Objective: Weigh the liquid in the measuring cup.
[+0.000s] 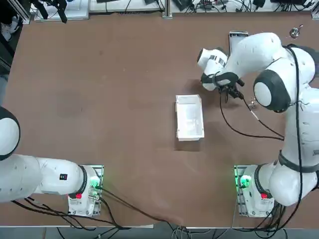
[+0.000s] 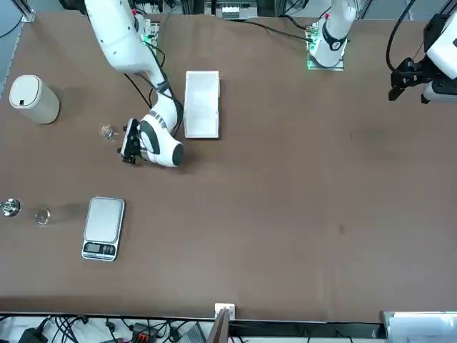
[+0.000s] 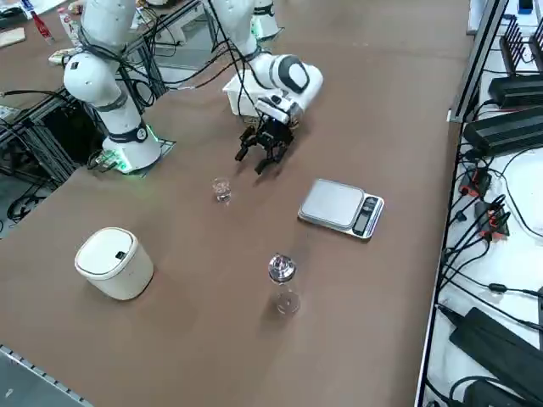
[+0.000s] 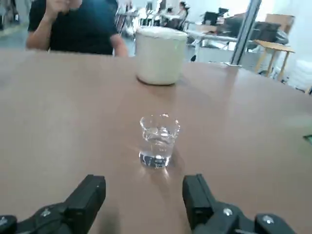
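Right claw [image 4: 142, 202] low over the bench [image 4: 58, 126], turned roughly level, fingers [image 4: 90, 192] spread wide with nothing between them. Just ahead of it, apart from both fingertips, stands the measuring cup [image 4: 159, 140]: tiny, clear, upright, holding clear liquid, on bare bench. In the side view the cup [image 3: 222, 189] sits near the claw [image 3: 263, 154], with open bench between them, so this looks like the approach to grasp, nothing lifted yet. To do it well: slide forward straight so the cup ends up centred between the fingers, neither tip nudging the wall first, since a cup this small and light would likely skid or tip. Best to close gently around the mid or lower body, not the rim, because glass is slick and the liquid sits fairly high. Keep it upright on the lift and move slowly, any tilt risks spilling. The scale [image 3: 341, 206] lies flat further along the bench, well apart from the cup; in the front view the scale [image 2: 103, 227] has its display at one end, so aim for the middle of the plate, not the display. Beyond the cup stands a white lidded container [image 4: 161, 54], off the likely path, and a person in a dark top sits past the far edge.
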Robot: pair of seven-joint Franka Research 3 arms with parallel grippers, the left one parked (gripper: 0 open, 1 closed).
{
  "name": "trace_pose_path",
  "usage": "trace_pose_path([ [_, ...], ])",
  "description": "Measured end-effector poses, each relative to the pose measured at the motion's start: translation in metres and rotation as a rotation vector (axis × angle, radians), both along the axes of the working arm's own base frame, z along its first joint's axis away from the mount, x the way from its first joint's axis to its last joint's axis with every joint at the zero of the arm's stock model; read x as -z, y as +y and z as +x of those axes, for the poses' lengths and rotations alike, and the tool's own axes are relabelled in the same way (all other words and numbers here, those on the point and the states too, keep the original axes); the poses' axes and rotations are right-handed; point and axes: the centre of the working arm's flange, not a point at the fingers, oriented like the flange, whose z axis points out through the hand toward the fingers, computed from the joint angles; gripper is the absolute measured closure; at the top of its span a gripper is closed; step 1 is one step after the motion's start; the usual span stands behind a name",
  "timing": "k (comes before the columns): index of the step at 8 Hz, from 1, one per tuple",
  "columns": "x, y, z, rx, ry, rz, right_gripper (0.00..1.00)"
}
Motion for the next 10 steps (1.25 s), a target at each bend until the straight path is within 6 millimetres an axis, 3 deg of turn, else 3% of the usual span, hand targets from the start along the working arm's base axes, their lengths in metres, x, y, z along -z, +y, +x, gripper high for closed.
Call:
trace_pose_path([
  [6, 0.044, -0.048, -0.005, 0.026, -0.011, -0.15, 0.03],
  [10, 0.047, -0.056, -0.015, 0.037, 0.018, -0.187, 0.03],
])
